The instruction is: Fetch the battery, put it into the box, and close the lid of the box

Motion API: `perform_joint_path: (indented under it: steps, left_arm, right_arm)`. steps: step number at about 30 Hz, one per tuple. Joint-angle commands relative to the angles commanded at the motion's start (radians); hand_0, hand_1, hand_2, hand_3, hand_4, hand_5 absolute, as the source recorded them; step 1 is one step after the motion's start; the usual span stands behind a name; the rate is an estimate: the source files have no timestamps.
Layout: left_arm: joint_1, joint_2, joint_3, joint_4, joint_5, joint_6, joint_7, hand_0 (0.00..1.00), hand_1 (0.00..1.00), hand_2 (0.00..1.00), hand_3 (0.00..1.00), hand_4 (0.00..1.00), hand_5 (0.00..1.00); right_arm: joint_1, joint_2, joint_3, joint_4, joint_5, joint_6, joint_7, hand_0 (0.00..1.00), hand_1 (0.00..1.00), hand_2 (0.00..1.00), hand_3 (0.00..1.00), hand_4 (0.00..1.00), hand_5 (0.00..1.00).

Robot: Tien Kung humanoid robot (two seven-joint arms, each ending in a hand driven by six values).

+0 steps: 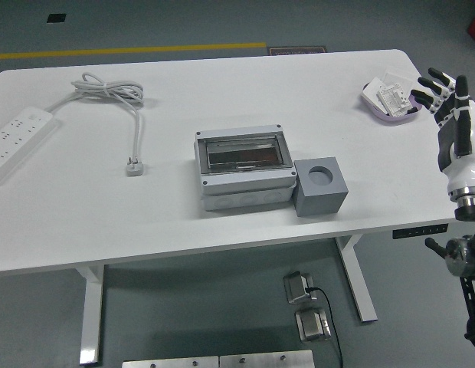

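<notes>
Head view shows the battery (pixel 392 97), a small flat white block, lying in a shallow pale purple tray (pixel 373 105) at two o'clock on the desk (pixel 84 222). It looks light, stiff and smooth, best pinched across its long edges. Just right of it, the right robot hand (pixel 446 96) hovers spread and empty, well apart from the grey hard-plastic box (pixel 243 170) at centre, whose clear lid (pixel 243 154) looks shut.

One box (pixel 243 168), one grey block (pixel 320 187), one power strip (pixel 18 141), one tray (pixel 388 100).
</notes>
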Motion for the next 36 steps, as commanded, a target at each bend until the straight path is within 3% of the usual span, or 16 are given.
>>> perform_joint_path:
  steps: [1, 6, 7, 12, 13, 18, 19, 24, 25, 29, 30, 31, 36]
  left_arm:
    - [-0.001, 0.001, -0.019, 0.000, 0.019, -0.016, -0.002, 0.775, 0.858, 0.870, 0.833, 0.981, 0.236]
    - [-0.006, 0.008, -0.123, 0.000, 0.098, -0.115, 0.019, 0.775, 0.858, 0.870, 0.833, 0.981, 0.236]
    - [-0.005, 0.009, -0.139, 0.000, 0.100, -0.132, 0.027, 0.784, 0.861, 0.904, 0.998, 0.998, 0.930]
    - [0.002, 0.006, -0.169, 0.000, 0.089, -0.169, 0.057, 0.784, 0.861, 0.904, 0.998, 0.998, 0.930]
    - [0.002, 0.006, -0.175, 0.000, 0.089, -0.172, 0.058, 0.898, 0.921, 0.975, 0.998, 0.998, 0.998]
    - [-0.005, 0.006, -0.207, 0.000, 0.094, -0.175, 0.049, 0.898, 0.921, 0.975, 0.998, 0.998, 0.998]
    - [-0.007, 0.007, -0.215, 0.000, 0.092, -0.174, 0.048, 0.993, 0.948, 0.966, 0.998, 0.998, 0.998]
    - [-0.017, 0.012, -0.184, 0.000, 0.067, -0.187, 0.074, 0.993, 0.948, 0.966, 0.998, 0.998, 0.998]
    - [-0.017, 0.012, -0.169, 0.000, 0.058, -0.181, 0.077, 0.998, 0.992, 0.998, 0.983, 0.998, 0.998]
    - [-0.018, 0.010, -0.133, 0.000, 0.055, -0.148, 0.084, 0.998, 0.992, 0.998, 0.983, 0.998, 0.998]
    - [-0.018, 0.009, -0.138, 0.000, 0.066, -0.145, 0.084, 0.998, 0.992, 0.998, 0.983, 0.998, 0.998]
    - [-0.019, 0.008, -0.149, 0.000, 0.083, -0.142, 0.083, 0.924, 0.887, 0.998, 0.998, 0.998, 0.977]
    - [-0.016, 0.006, -0.211, 0.000, 0.169, -0.154, 0.077, 0.924, 0.887, 0.998, 0.998, 0.998, 0.977]
  right_arm:
    - [-0.001, 0.000, 0.002, 0.000, -0.001, -0.001, -0.001, 0.822, 0.720, 0.797, 0.872, 0.998, 0.998]
    - [-0.003, -0.003, 0.013, -0.003, -0.004, -0.004, -0.003, 0.822, 0.720, 0.797, 0.872, 0.998, 0.998]
    - [-0.002, -0.004, 0.012, -0.002, -0.005, -0.005, -0.003, 0.833, 0.721, 0.792, 0.856, 0.998, 0.998]
    - [0.007, -0.012, -0.004, -0.002, -0.012, -0.007, -0.005, 0.833, 0.721, 0.792, 0.856, 0.998, 0.998]
    - [0.008, -0.012, -0.006, -0.003, -0.012, -0.007, -0.005, 0.832, 0.719, 0.789, 0.852, 0.998, 0.998]
    - [0.007, -0.014, -0.012, -0.005, -0.010, -0.008, -0.004, 0.832, 0.719, 0.789, 0.852, 0.998, 0.998]
    - [0.006, -0.015, -0.015, -0.006, -0.010, -0.008, -0.004, 0.832, 0.720, 0.785, 0.849, 0.998, 0.998]
    - [0.000, -0.017, -0.025, -0.008, -0.012, -0.010, -0.006, 0.832, 0.720, 0.785, 0.849, 0.998, 0.998]
    - [0.000, -0.017, -0.026, -0.008, -0.013, -0.010, -0.007, 0.833, 0.719, 0.784, 0.849, 0.998, 0.998]
    - [-0.001, -0.016, -0.026, -0.007, -0.017, -0.010, -0.009, 0.833, 0.719, 0.784, 0.849, 0.998, 0.998]
    - [-0.001, -0.016, -0.024, -0.007, -0.018, -0.010, -0.010, 0.833, 0.719, 0.784, 0.849, 0.998, 0.998]
    - [-0.002, -0.017, -0.022, -0.006, -0.019, -0.010, -0.010, 0.833, 0.717, 0.783, 0.853, 0.998, 0.998]
    - [-0.003, -0.021, -0.021, -0.005, -0.019, -0.011, -0.011, 0.833, 0.717, 0.783, 0.853, 0.998, 0.998]
